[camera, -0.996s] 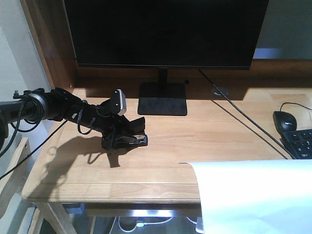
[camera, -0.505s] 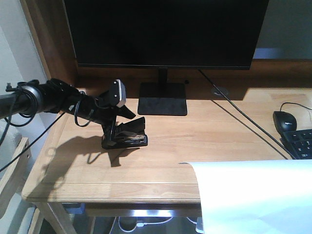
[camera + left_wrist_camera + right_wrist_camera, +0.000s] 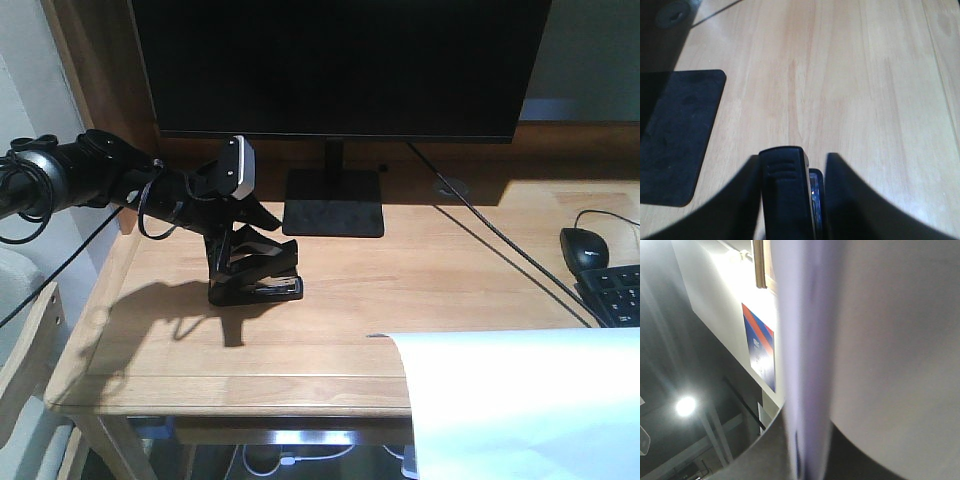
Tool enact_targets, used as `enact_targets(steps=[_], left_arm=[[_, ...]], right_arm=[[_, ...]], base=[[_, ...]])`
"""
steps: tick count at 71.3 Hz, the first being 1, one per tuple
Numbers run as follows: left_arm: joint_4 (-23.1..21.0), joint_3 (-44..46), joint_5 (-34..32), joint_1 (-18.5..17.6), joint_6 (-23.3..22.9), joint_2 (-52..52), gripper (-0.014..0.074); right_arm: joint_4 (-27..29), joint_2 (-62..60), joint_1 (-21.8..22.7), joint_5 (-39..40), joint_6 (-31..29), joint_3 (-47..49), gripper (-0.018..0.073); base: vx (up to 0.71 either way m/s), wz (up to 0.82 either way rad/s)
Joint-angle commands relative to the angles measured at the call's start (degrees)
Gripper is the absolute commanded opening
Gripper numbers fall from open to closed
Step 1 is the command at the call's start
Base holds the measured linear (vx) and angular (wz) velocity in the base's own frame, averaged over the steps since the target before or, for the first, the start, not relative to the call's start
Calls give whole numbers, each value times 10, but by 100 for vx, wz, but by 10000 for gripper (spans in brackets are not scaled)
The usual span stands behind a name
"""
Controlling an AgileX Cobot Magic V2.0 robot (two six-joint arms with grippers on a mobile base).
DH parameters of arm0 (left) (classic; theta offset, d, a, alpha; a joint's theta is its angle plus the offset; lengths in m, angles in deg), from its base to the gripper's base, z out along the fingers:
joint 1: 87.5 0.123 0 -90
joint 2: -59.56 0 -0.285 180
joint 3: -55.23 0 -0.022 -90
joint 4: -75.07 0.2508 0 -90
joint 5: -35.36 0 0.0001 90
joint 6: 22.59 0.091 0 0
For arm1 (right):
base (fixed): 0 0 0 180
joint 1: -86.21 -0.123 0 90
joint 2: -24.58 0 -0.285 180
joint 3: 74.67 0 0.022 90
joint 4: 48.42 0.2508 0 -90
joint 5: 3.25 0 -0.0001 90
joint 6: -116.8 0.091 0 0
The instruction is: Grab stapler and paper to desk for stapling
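Two things matter now: with the stapler [image 3: 257, 283] resting on the desk [image 3: 420, 270] between the left hand's [image 3: 255, 262] spread fingers, lift straight clear, while the right hand, unseen, carries the paper [image 3: 530, 400] flat over the desk's near edge.

No writing was legible; the blue and orange poster [image 3: 759, 347] on the wall carried marks too blurred to read
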Motion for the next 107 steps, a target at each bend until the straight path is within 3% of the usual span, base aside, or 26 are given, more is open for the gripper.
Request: enact_targets(steps=[1, 5, 35, 107], left_arm=[[-20, 14, 11, -1, -11, -38, 67], [-20, 14, 8, -1, -26, -37, -10], [-25, 14, -30, -2, -36, -5, -8], [-25, 14, 2, -2, -36, 1, -8]], right_arm=[[2, 8, -2, 26, -4, -2, -3], [2, 8, -2, 26, -4, -2, -3], [2, 8, -2, 26, -4, -2, -3], [2, 8, -2, 26, -4, -2, -3]], base=[[0, 0], [0, 0], [0, 0], [0, 0]])
